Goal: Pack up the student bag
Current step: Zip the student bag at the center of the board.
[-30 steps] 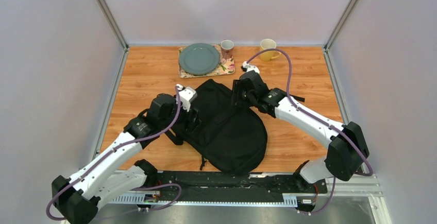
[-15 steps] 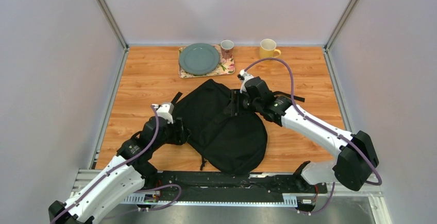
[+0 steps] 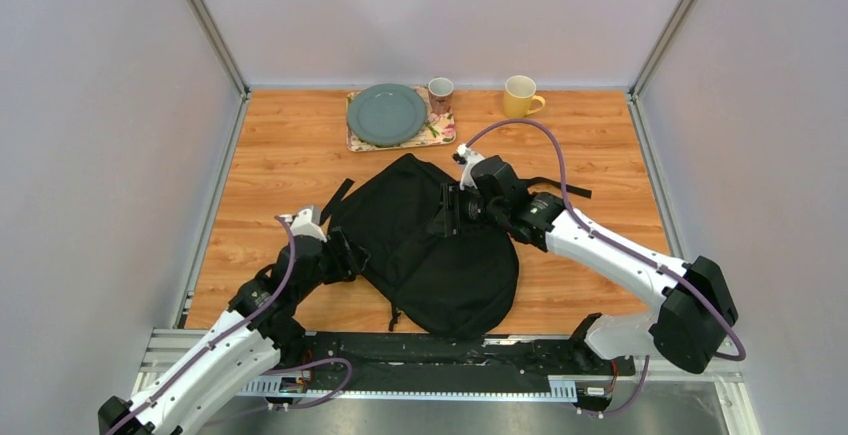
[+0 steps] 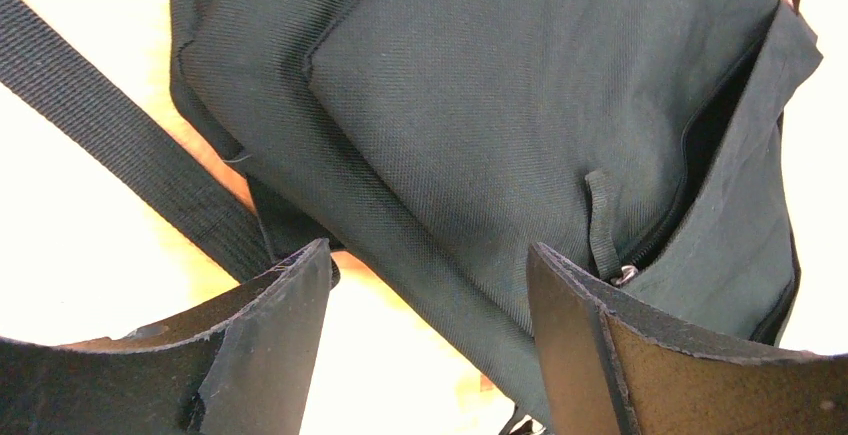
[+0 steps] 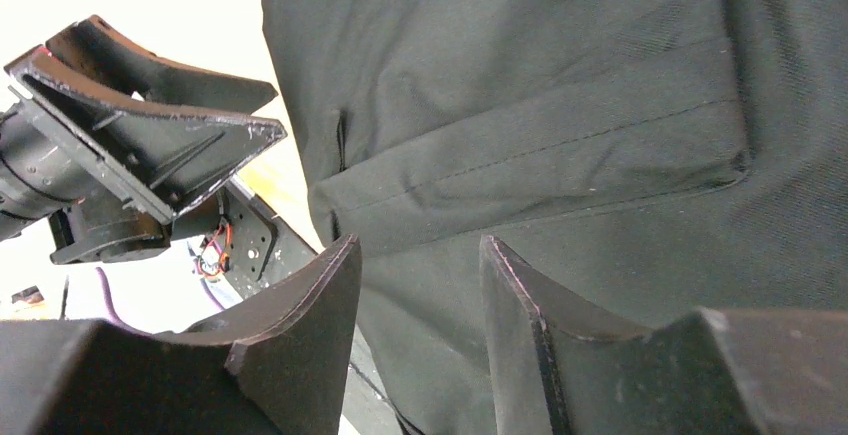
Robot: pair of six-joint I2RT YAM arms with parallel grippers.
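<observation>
Orange-brown wooden tabletop with plank grain, walled in grey on three sides. Carries at centre a large black soft fabric backpack, flat on the wood, rounded end toward the near edge. Shows one long black strap trailing off the bag's left side onto bare wood, and a second black strap off its right. Holds along the far edge a floral rectangular placemat. Has a small brown patterned cup at that mat's far right corner; on mat or on wood, cannot tell. Bears, far and to the right, a yellow ceramic mug, upright, handle to the right.
</observation>
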